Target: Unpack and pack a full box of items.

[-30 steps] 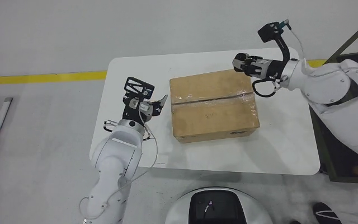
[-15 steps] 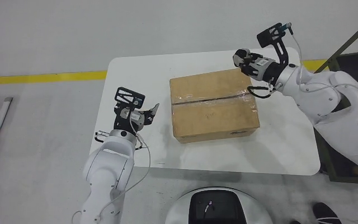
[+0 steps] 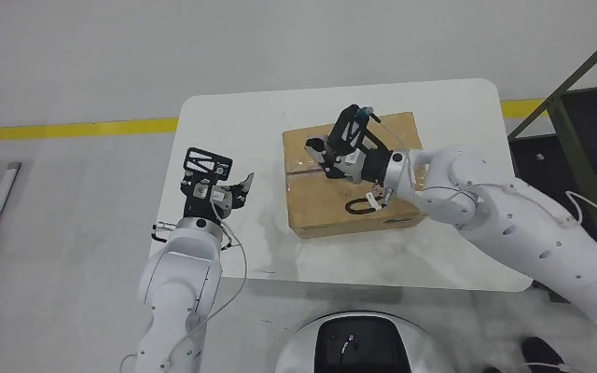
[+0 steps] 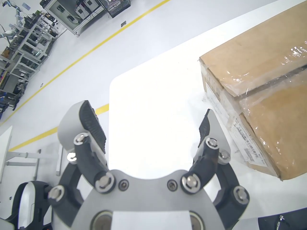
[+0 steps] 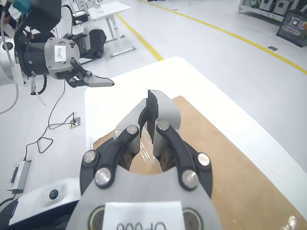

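left gripper (image 4: 147, 111) is sitting wide open, clear gap between the fingers (image 4: 92, 125), gripping nothing. left arm (image 3: 182, 280) is folding back, elbow low, wrist tilting up. right gripper (image 5: 150, 104) is hanging with its tips pressed together, empty. right arm (image 3: 485, 200) is stretching across the middle, wrist pointing toward the left gripper.

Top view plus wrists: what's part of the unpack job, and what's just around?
Job:
taped cardboard box
left gripper, open beside it
right gripper, shut over its top

Just around:
white table
yellow floor line
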